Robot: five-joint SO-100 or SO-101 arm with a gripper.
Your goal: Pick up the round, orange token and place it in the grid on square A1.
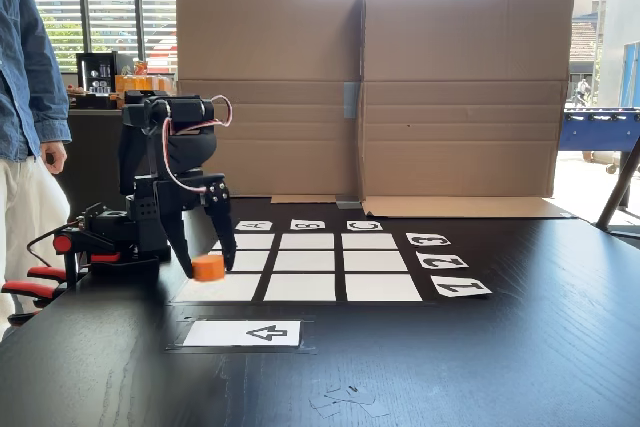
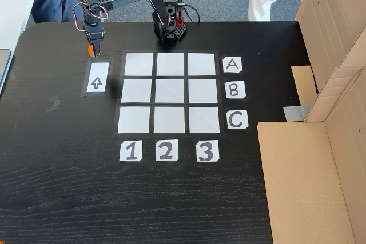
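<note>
The orange token [image 1: 208, 267] [image 2: 90, 50] sits between the fingers of my black gripper [image 1: 207, 265] [image 2: 91, 48], which is shut on it. It appears held well above the table. In a fixed view from above it hangs past the far end of the arrow card [image 2: 96, 78], left of the grid [image 2: 169, 91]. Square A1 [image 2: 138, 64] is the bare corner cell nearest the token. In a fixed view from the side, the token shows over the left edge of the grid [image 1: 307, 261], just above A1 [image 1: 225, 288].
The arm's base [image 2: 169, 27] [image 1: 120, 237] stands behind the A row, with red clamps [image 1: 35, 282] at the table edge. Cardboard walls [image 1: 370, 87] [image 2: 331, 38] close off one side. A person in a denim jacket [image 1: 30, 57] stands by the table corner.
</note>
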